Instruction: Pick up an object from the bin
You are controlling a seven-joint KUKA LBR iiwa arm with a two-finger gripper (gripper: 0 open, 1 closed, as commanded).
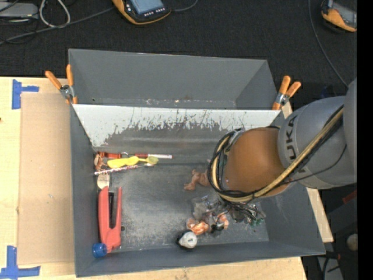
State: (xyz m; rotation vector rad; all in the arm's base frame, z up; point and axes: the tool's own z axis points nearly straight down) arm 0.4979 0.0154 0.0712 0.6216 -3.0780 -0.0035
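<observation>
- One grey metal bin is seen from above, with a grey robot arm reaching in from the right.
- Nearest, close to the front wall and a little right of centre, lies a small whitish crumpled lump.
- In the front left corner, a red-handled tool lies lengthwise along the left wall, with a blue knob at its near end.
- Just behind the whitish lump sits a small heap of tangled things. A copper-coloured piece is at its left, with dark wiry bits to the right.
- The gripper hangs over this heap, in the right half of the bin floor.
- An orange-brown cover on the wrist hides most of the gripper, and black and yellow cables loop around that cover. Whether the gripper is open, closed or holding anything cannot be told.
- A small brown object lies on the floor just left of the cover, apart from the heap.
- Farther back on the left, a yellow item lies crosswise near the foot of the back slope, with a thin pale stick beside it.
- Farthest, the pale, scratched back slope rises to the rim.
</observation>
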